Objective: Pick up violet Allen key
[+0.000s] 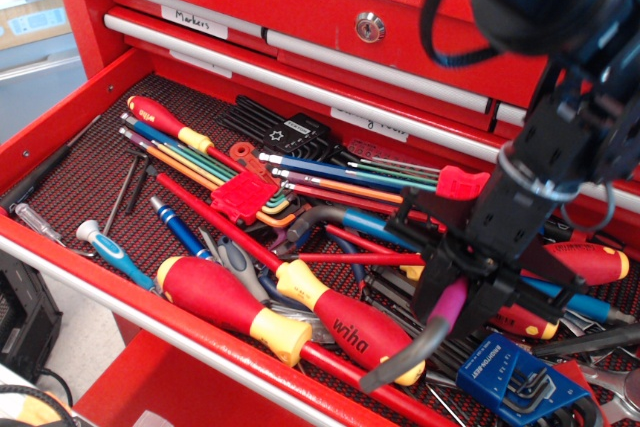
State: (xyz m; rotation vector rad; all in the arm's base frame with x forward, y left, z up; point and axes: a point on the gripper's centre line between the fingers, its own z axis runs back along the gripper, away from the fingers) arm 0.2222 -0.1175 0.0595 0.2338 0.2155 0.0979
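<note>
Black, blocky arm (560, 137) with looping black cables, angular black tool (470, 292).

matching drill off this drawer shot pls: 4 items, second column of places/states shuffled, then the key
Items
1. violet Allen key
2. gripper
3. blue hex key holder
4. red-and-yellow Wiha screwdriver

Places/states
A. lies at the drawer's front edge, handle pointing right
B. shut around a magenta shaft
C. tilted, grey bent end hanging lowest
D. lower right corner, holding small dark keys

Pairs: 1-C, 2-B, 3-D, 4-A
</note>
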